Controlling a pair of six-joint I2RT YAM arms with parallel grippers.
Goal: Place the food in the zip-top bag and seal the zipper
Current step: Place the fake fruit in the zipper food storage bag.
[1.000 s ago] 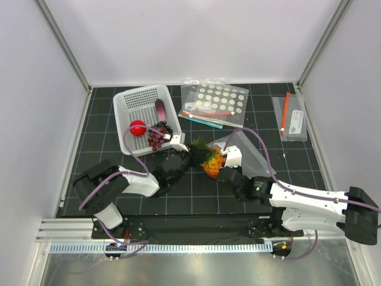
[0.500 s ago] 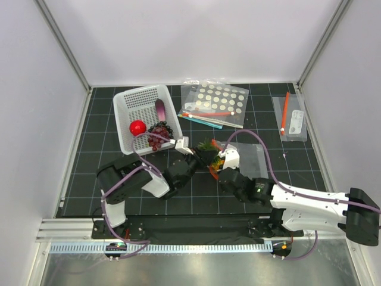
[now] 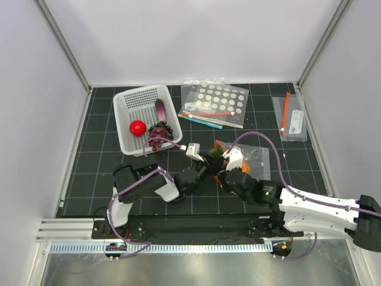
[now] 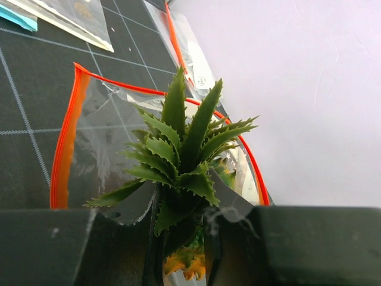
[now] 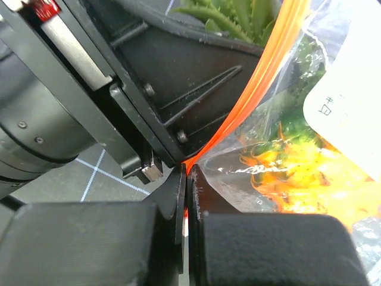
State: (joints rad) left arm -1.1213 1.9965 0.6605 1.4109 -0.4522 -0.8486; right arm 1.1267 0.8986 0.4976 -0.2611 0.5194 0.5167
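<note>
My left gripper [image 3: 208,160] is shut on the orange pineapple [image 3: 214,154] and holds it by its green leaves [image 4: 178,140], with its body in the open mouth of the zip-top bag [image 3: 255,156]. The red-orange zipper [image 4: 63,158] rings the leaves. My right gripper [image 3: 224,170] is shut on the zipper [image 5: 280,53] at the mouth's near corner, jaws pressed flat together. The pineapple shows through the plastic in the right wrist view [image 5: 297,170]. The red apple [image 3: 137,127] and the dark grape bunch [image 3: 159,132] lie in the white basket [image 3: 128,99].
A purple item [image 3: 161,108] also lies in the basket. The white-dotted bag [image 3: 215,101] lies at the back centre, and a small labelled bag [image 3: 292,118] at the back right. The two grippers sit close together mid-table.
My left gripper has carried the pineapple rightward and its body now sits in the bag's mouth. The right gripper, still holding the zipper, has barely moved.
</note>
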